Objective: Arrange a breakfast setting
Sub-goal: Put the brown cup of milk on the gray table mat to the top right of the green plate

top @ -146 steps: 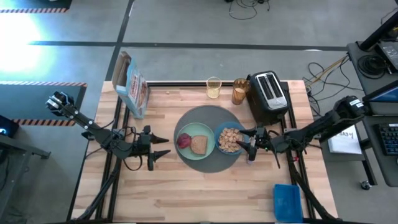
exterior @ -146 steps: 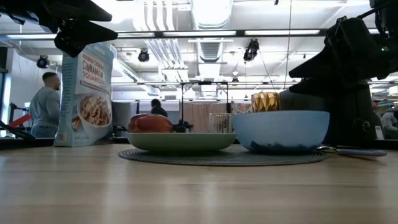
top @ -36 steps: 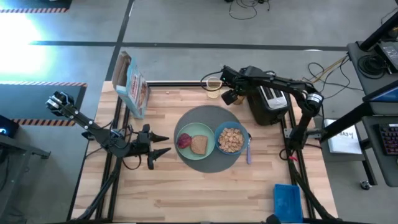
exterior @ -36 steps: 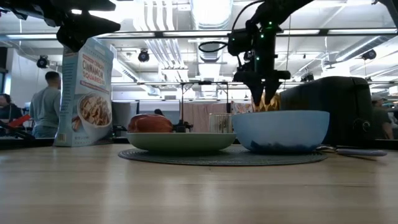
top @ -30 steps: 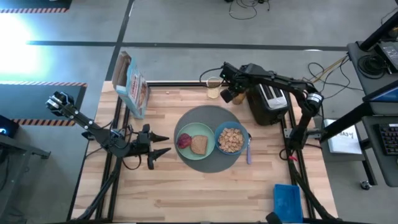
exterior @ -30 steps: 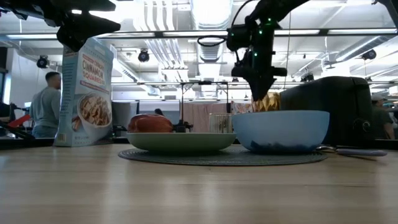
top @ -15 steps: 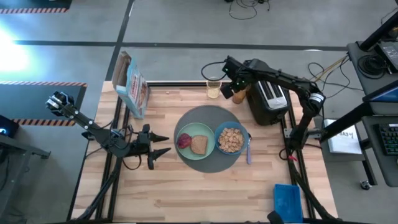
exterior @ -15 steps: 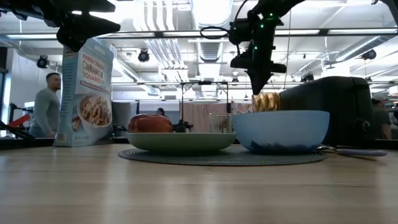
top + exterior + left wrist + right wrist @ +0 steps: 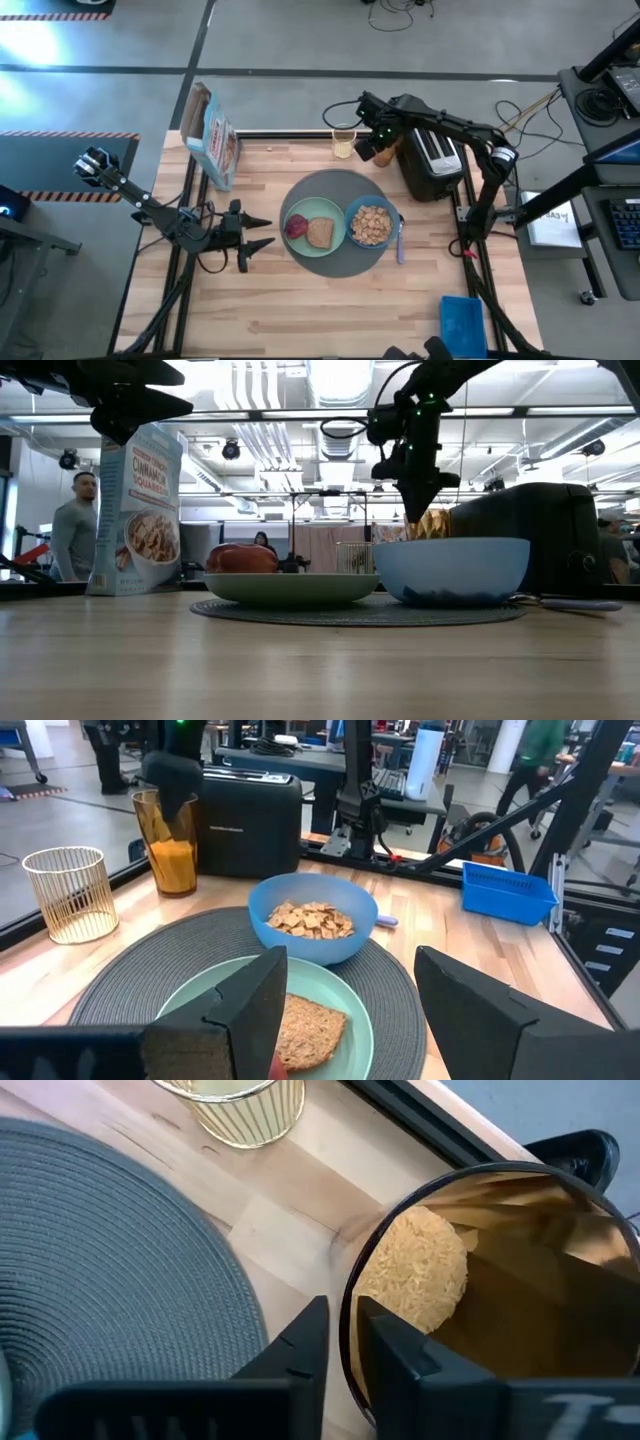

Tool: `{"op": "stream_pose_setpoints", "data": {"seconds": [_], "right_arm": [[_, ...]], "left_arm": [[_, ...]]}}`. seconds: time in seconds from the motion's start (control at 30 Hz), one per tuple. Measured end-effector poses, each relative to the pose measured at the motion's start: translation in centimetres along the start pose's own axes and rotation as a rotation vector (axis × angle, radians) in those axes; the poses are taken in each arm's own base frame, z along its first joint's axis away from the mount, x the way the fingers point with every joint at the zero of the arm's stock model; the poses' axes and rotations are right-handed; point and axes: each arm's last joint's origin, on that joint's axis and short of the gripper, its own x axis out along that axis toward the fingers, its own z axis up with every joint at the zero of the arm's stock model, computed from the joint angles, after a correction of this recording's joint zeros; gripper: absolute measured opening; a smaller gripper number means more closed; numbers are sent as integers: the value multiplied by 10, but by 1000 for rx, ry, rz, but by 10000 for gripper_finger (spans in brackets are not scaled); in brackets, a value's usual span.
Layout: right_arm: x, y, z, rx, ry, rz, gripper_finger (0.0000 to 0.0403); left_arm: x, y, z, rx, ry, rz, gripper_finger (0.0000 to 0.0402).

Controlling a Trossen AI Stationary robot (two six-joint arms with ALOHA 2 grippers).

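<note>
A round dark-grey mat (image 9: 335,186) lies mid-table. On it stand a pale green plate (image 9: 305,214) with a toast slice (image 9: 320,233) and a red food piece (image 9: 296,226), and a blue bowl (image 9: 370,224) of cereal squares (image 9: 312,918). The amber glass (image 9: 172,855) stands at the far edge beside the toaster. My right gripper (image 9: 342,1308) comes down on it, shut on its rim. My left gripper (image 9: 345,1020) hovers open at the mat's left side, holding nothing. My right gripper pinches the amber glass's rim (image 9: 345,1325) on the side facing the mat, one finger (image 9: 400,1355) inside the glass and one (image 9: 300,1345) outside. The fingers come steeply from above. The glass stands upright with its base on the table (image 9: 175,890).
A black toaster (image 9: 432,150) stands right of the glass and a pale ribbed cup (image 9: 343,142) left of it. A cereal box (image 9: 212,135) is at the far left, a blue tray (image 9: 462,322) at the near right. A spoon (image 9: 400,240) lies by the bowl.
My right gripper has closed its fingers over the amber glass's rim and shifted slightly above it. The glass has stayed where it stood.
</note>
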Motion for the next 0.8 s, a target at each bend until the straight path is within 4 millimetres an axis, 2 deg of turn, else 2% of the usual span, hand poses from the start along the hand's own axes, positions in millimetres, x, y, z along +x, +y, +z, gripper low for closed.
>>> {"op": "stream_pose_setpoints", "data": {"seconds": [0.2,0.27,0.37,0.43,0.6,0.8], "right_arm": [[10,2,2,-19,24,-8,80],[10,2,2,-16,24,-8,71],[10,1,2,-20,23,-10,29],[10,1,2,-23,22,-11,14],[7,2,1,-24,17,0,9],[-13,19,-6,-88,-23,36,9]], "left_arm": [[0,0,0,0,0,0,205],[0,0,0,0,0,0,205],[0,0,0,0,0,0,205],[0,0,0,0,0,0,205],[0,0,0,-1,0,-1,205],[0,0,0,0,0,0,205]]}}
